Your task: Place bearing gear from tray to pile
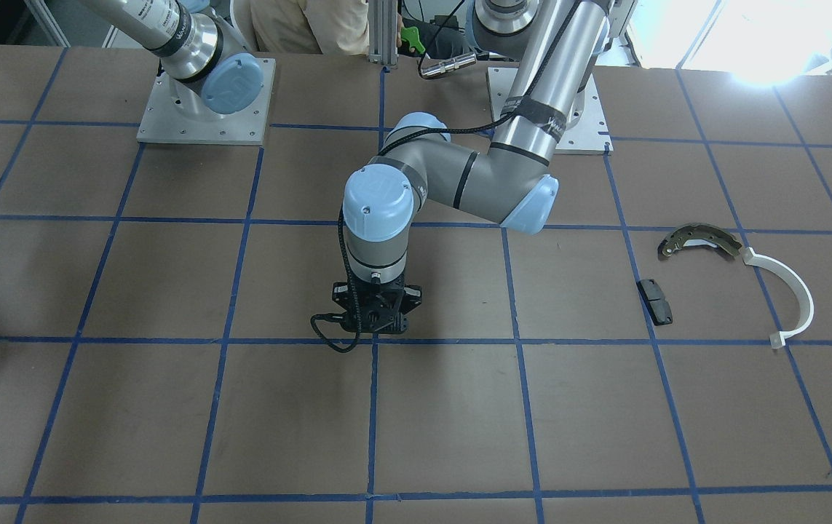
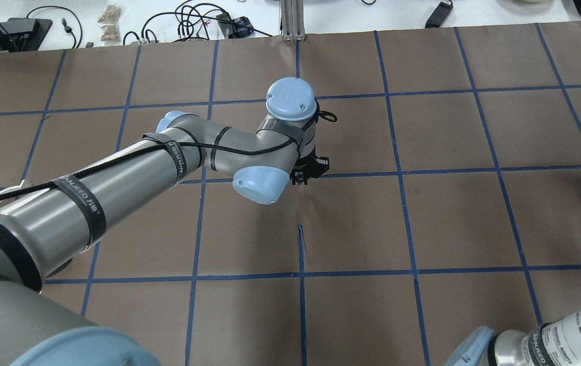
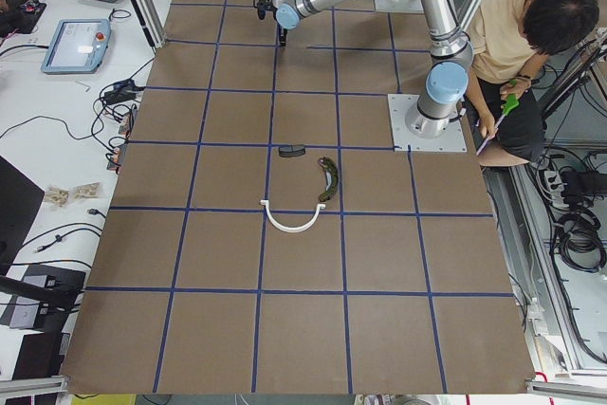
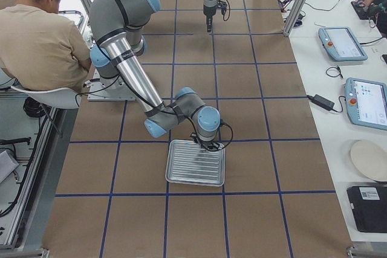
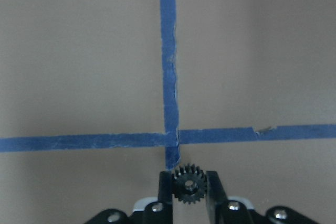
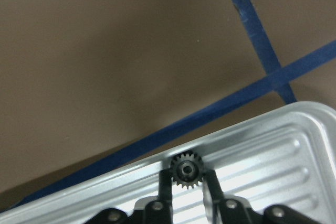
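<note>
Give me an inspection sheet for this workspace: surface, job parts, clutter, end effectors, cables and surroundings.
Surface: brown table, blue tape grid.
Job's things: ribbed tray by the right arm; pile of brake shoe, white arc, black pad.
Clutter: nothing seen.
End effectors: left end effector shut on small black gear over a tape crossing; right end effector shut on second gear over the tray's edge.
Cables: black cable along the left arm.
Surroundings: seated person; tablets on side bench.

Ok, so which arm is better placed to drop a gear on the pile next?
Left. The left hand grips a gear over mid-table, nearer the pile. The right hand holds another gear over the tray's edge, at the far end from the pile.
</note>
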